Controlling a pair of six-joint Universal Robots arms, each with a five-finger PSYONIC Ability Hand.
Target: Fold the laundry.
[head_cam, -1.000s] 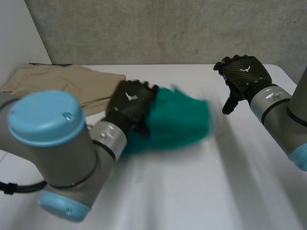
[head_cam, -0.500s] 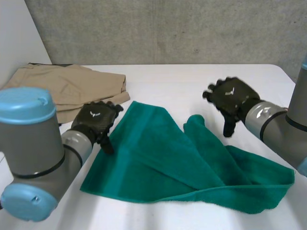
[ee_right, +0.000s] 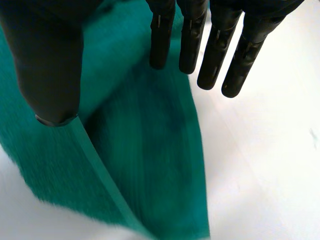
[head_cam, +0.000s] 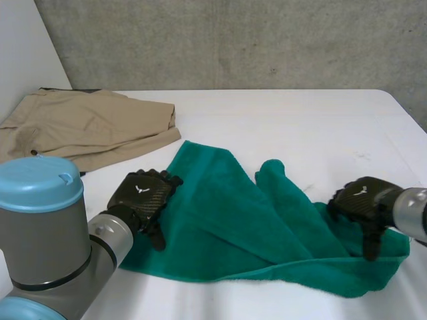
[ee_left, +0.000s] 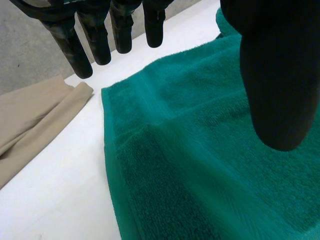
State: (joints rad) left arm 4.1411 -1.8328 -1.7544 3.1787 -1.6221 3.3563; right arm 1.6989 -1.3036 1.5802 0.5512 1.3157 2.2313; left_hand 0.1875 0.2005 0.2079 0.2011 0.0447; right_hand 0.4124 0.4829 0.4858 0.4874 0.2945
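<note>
Well, the green towel [head_cam: 227, 210] looks soft and floppy, so it's best pinched at the corners. Left hand [head_cam: 141, 195] and right hand [head_cam: 362, 202] are held straight-fingered at its ends, nothing gripped.

Towel [head_cam: 227, 213] lies rumpled across near middle of bench [head_cam: 287, 127]. Folded garment [head_cam: 87, 127] behind and left of towel, at far-left bench corner, strip of bench between them. Left hand [head_cam: 140, 200] over towel's left edge. Right hand [head_cam: 360, 203] over towel's right end, possibly touching; contact unclear.
</note>
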